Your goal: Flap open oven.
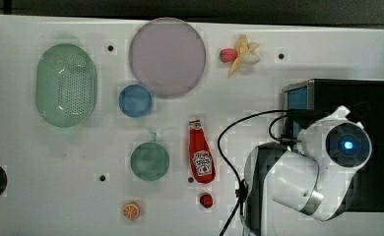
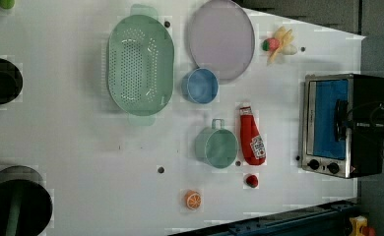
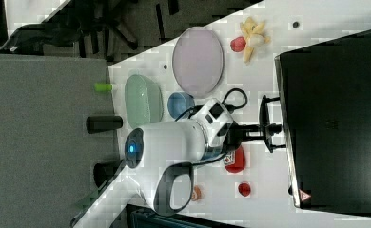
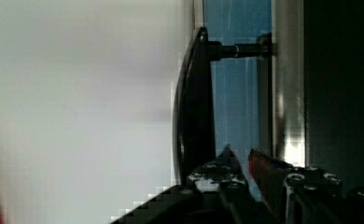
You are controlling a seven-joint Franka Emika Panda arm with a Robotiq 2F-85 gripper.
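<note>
Jaws [image 4: 243, 156] of mine sit narrowly parted behind the oven [image 2: 342, 125] door's bar handle [image 4: 194, 107], grasping nothing, hooked ready to pull.

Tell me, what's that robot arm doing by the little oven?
The white robot arm is reaching over to the toaster oven at the edge of the white table and has brought its gripper right up to the black bar handle on the blue glass door. The fingers sit beside the handle, between the bar and the glass. The door looks closed. The ketchup bottle, cups, plate and toy fruit are not being touched.
</note>
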